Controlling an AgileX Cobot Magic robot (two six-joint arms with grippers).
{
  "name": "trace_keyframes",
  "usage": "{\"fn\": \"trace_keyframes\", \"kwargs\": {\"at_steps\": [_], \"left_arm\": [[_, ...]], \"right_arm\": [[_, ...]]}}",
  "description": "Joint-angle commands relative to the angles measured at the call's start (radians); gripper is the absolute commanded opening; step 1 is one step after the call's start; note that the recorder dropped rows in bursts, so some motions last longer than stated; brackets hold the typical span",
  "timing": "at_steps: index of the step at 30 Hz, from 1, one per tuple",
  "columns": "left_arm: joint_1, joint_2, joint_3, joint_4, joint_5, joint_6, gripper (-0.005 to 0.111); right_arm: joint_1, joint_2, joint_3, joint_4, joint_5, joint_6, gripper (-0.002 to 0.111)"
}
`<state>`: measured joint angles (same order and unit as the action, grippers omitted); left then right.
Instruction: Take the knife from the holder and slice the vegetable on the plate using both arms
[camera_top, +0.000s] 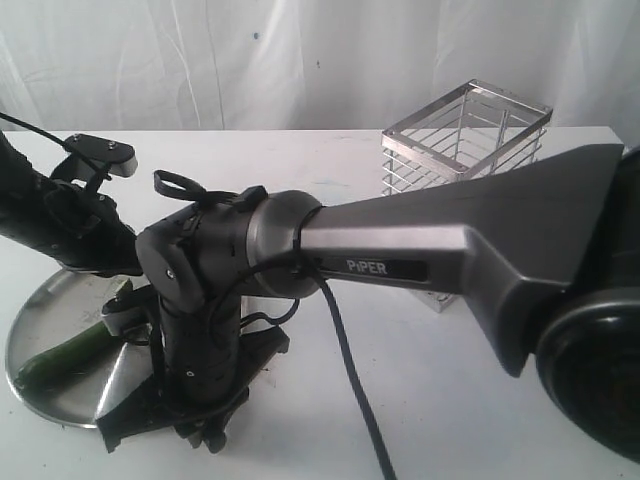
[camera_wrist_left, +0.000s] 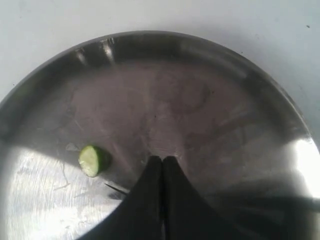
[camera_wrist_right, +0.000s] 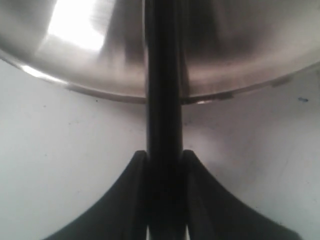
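The steel plate (camera_top: 40, 312) lies at the table's left with the dark green vegetable (camera_top: 65, 358) on it. My right arm, marked PiPER, reaches across to the plate's near rim. Its gripper (camera_wrist_right: 164, 155) is shut on the knife (camera_wrist_right: 162, 100), whose black length runs out over the plate (camera_wrist_right: 240, 45). The gripper's dark fingers show low by the rim. My left gripper (camera_wrist_left: 162, 160) is shut with nothing between its fingers, just above the plate (camera_wrist_left: 200, 100). A cut green slice (camera_wrist_left: 92, 160) lies beside it. In the exterior view this gripper is hidden behind the right wrist.
The silver wire holder (camera_top: 465, 140) stands at the back right of the white table, with no knife showing in it. The right arm's cable (camera_top: 350, 370) hangs down over the table's middle. A white curtain closes the back.
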<state>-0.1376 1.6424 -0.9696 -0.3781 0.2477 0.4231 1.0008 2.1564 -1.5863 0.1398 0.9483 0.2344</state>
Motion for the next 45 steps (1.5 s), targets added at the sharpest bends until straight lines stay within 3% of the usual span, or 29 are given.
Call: {"fn": "trace_keyframes", "kwargs": {"at_steps": [1,14,24,35,40,45], "left_arm": [[-0.003,-0.012,0.002,-0.011,0.028,-0.002,0.000],[-0.003,-0.012,0.002,-0.011,0.047,0.002,0.000],[-0.003,-0.012,0.004,-0.011,0.180,0.003,0.000],[-0.001,-0.012,0.107,0.006,0.124,0.003,0.000],[0.049,-0.020,0.100,-0.038,0.128,-0.004,0.000],[0.135,-0.041,0.059,-0.109,0.216,0.020,0.000]], "right_arm": [[-0.017,-0.001,-0.039,0.013,0.007,-0.034,0.000],[-0.024,-0.001,-0.068,0.033,0.025,-0.056,0.000],[-0.024,0.020,-0.068,0.051,0.030,-0.070,0.000],[-0.024,0.020,-0.068,0.051,0.036,-0.075,0.000],[-0.024,0.020,-0.068,0.051,0.051,-0.081,0.000],[-0.024,0.020,-0.068,0.051,0.051,-0.081,0.000]]}}
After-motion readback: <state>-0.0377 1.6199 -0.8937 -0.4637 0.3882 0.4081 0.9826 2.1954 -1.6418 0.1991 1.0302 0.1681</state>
